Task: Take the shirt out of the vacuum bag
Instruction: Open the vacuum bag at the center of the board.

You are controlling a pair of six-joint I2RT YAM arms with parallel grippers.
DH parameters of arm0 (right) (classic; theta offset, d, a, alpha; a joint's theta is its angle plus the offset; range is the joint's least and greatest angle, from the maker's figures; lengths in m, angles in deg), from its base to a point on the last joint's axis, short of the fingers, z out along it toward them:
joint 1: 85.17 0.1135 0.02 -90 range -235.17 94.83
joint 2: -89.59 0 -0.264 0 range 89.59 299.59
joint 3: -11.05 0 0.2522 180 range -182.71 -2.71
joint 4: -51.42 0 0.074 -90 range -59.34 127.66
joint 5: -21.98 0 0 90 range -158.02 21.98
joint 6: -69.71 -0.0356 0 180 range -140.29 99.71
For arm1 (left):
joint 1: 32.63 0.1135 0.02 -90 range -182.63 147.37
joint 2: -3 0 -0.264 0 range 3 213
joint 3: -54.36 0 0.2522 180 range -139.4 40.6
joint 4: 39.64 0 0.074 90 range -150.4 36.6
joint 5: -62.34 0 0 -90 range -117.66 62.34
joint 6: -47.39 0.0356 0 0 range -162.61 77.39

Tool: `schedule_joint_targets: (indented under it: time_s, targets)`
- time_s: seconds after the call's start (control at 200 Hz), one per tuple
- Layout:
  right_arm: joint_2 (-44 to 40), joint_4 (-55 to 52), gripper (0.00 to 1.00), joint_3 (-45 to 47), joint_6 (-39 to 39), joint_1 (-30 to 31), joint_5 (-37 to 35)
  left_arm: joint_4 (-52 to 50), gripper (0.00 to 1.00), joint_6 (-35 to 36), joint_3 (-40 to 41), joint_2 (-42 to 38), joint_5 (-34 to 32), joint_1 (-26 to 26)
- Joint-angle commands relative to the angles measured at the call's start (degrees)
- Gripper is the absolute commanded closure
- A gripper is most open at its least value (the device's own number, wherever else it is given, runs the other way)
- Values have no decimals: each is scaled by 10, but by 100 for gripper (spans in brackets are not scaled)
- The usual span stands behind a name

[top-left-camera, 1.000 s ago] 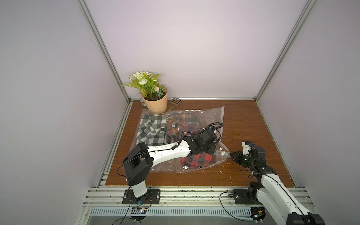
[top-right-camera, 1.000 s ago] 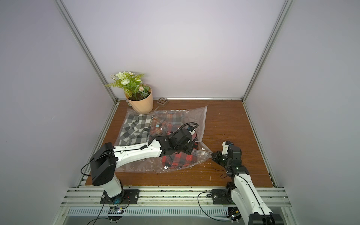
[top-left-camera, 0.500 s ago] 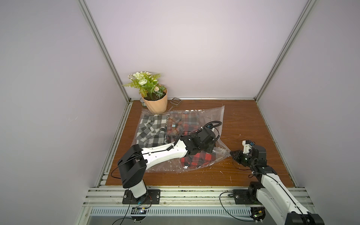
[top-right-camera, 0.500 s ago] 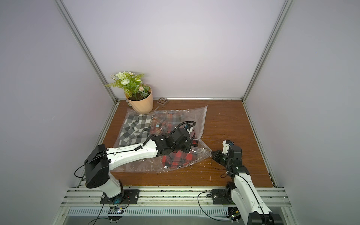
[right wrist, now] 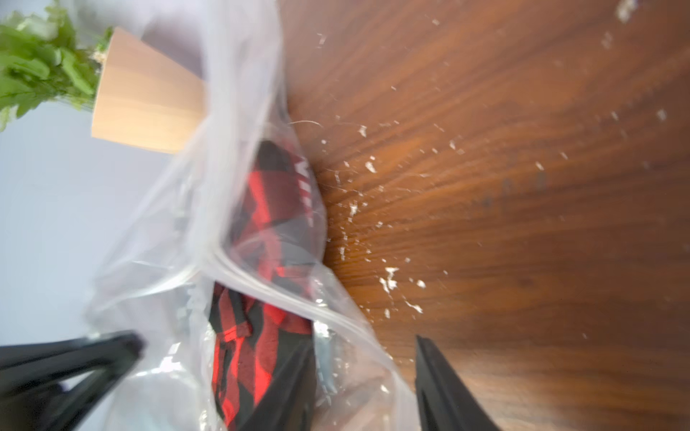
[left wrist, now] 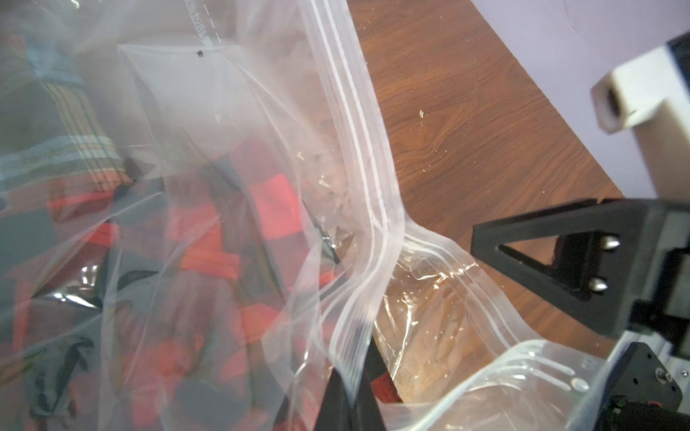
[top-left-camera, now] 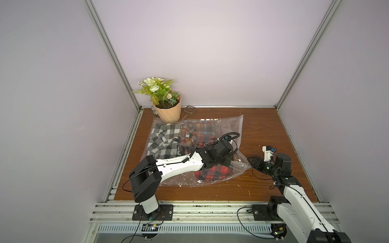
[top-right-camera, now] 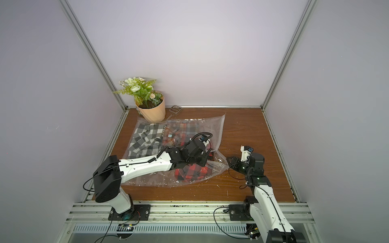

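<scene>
The vacuum bag (top-left-camera: 228,131) (top-right-camera: 210,131) lies flat on the wooden table, clear and crinkled, its zip strip (left wrist: 358,123) along the right side. Inside are a red-and-black plaid shirt (top-left-camera: 212,172) (right wrist: 239,358), a black-and-white checked shirt (top-left-camera: 164,141) and an orange plaid shirt (top-left-camera: 196,132). My left gripper (left wrist: 351,388) (top-left-camera: 228,163) is shut on the bag's upper zip edge, lifting it over the red shirt. Just right of the bag's near corner, my right gripper (top-left-camera: 253,163) (right wrist: 362,347) is open, with loose bag film lying between its fingers.
A potted plant (top-left-camera: 169,111) stands at the back left, touching the bag's far edge. A small brown grid piece (top-left-camera: 190,109) lies beside it. Lilac walls close three sides, and a metal rail (top-left-camera: 189,210) runs along the front.
My right gripper has opened and let go of the bag's corner. The left arm's elbow has barely moved while its gripper stays shut on the zip edge.
</scene>
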Motion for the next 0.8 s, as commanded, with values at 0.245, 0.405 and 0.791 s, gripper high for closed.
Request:
schedule_joint_targets:
  time_s: [0.245,0.405,0.791]
  targets:
    - [63,-9,36,-95,105,17,60,17,100,11,-3,7,5,-7]
    - [104,-15,36,-121,136,67,9,21,100,13,-4,9,7,-6]
    - [167,-30,40,-157,175,130,-103,21,100,16,-5,6,17,-6]
